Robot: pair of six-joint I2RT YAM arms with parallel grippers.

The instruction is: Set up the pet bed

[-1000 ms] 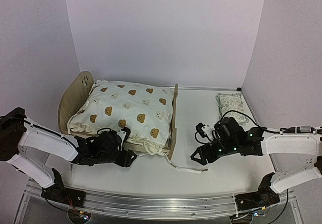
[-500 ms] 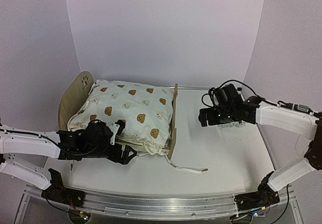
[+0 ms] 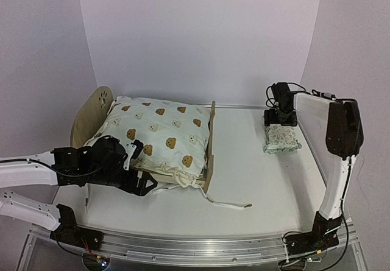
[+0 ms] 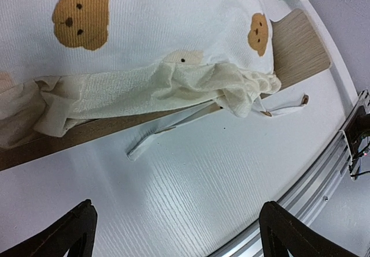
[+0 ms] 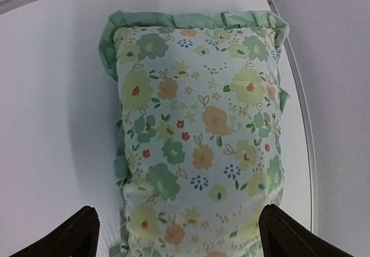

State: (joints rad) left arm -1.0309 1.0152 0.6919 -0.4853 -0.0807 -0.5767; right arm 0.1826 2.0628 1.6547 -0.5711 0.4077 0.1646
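The pet bed [image 3: 210, 142] of light plywood stands at the left, its rounded headboard with a paw cutout on the far left. A cream bear-print quilt [image 3: 155, 131] covers it and spills over the front rail [image 4: 69, 137]. My left gripper [image 3: 144, 183] is open just in front of that rail, low over the table, and holds nothing [image 4: 179, 241]. A green floral pillow [image 3: 280, 138] lies at the back right. Directly over it hovers my right gripper [image 3: 280, 117], open, with its fingertips on either side of the pillow's near end [image 5: 179, 237].
White tie straps [image 3: 230, 205] from the quilt trail over the table in front of the footboard [image 4: 300, 43]. The metal rail [image 3: 201, 246] runs along the near table edge. Walls close in behind and on both sides, and the pillow lies near the right wall.
My right arm swung from the near middle of the table up to the back right, over the pillow. My left gripper drew back leftward along the bed's front. Both grippers opened wider.
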